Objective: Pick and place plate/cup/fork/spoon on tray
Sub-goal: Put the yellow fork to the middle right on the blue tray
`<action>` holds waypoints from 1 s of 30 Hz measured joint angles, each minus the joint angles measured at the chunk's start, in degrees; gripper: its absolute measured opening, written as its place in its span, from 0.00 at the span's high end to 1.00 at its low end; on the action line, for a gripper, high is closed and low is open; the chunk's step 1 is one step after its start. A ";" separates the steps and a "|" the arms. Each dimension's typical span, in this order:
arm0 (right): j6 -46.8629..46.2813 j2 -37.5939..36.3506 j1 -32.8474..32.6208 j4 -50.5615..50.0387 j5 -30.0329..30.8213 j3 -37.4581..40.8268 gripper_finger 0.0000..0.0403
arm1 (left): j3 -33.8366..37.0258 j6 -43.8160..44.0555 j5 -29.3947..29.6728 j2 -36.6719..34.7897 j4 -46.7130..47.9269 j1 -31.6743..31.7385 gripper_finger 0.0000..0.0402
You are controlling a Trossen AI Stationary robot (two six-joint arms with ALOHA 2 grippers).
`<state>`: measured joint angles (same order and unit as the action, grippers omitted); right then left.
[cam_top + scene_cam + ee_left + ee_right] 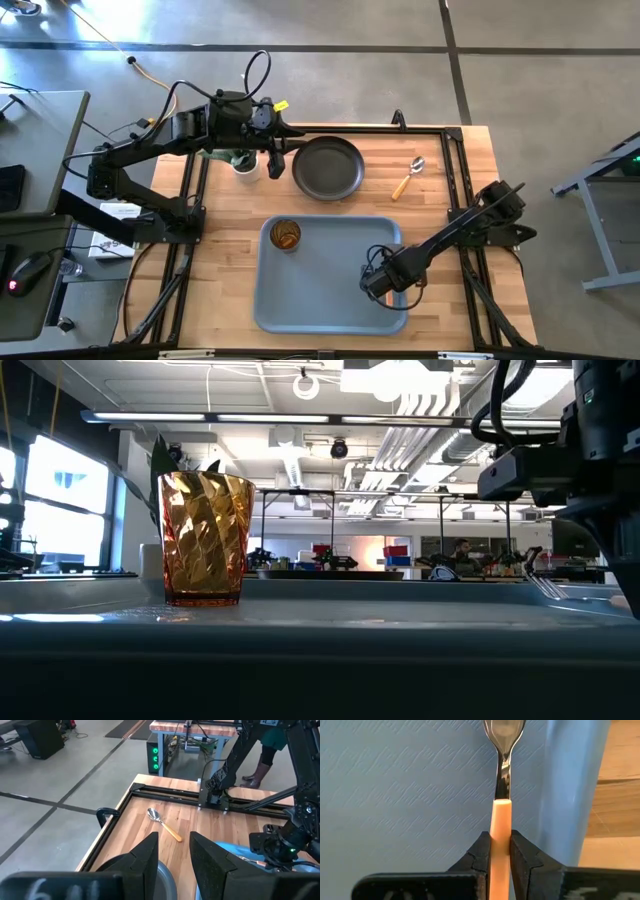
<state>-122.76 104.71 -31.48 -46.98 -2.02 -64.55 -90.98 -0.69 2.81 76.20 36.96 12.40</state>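
The right claw point(500, 852) is closed on the orange handle of the fork point(500, 815), low over the tray point(330, 285) near its right edge. The cup point(286, 236) stands on the tray. The left claw point(172, 852) is open above the plate point(327, 167) on the counter point(440, 190). The spoon point(409, 176) lies right of the plate
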 joint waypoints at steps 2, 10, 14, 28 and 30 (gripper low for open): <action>0.16 0.13 0.00 0.07 -0.02 0.00 0.95 | 0.00 0.02 0.00 0.00 0.13 0.00 0.75; 0.70 0.26 0.00 -0.06 -0.20 0.00 0.95 | 0.00 0.39 0.00 0.00 0.36 0.00 0.75; 0.74 0.37 0.00 0.08 -0.46 0.00 0.95 | 0.00 0.39 0.00 0.00 0.85 0.00 0.75; 0.91 0.39 -0.02 0.11 -1.51 0.00 0.85 | 0.00 0.42 0.00 0.00 0.93 0.00 0.75; 1.36 0.39 -0.02 0.44 -1.35 0.00 0.84 | 0.00 0.42 0.00 0.00 0.93 0.00 0.75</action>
<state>-121.40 105.10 -31.51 -46.54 -3.37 -64.55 -90.98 -0.27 2.81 76.20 37.89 12.40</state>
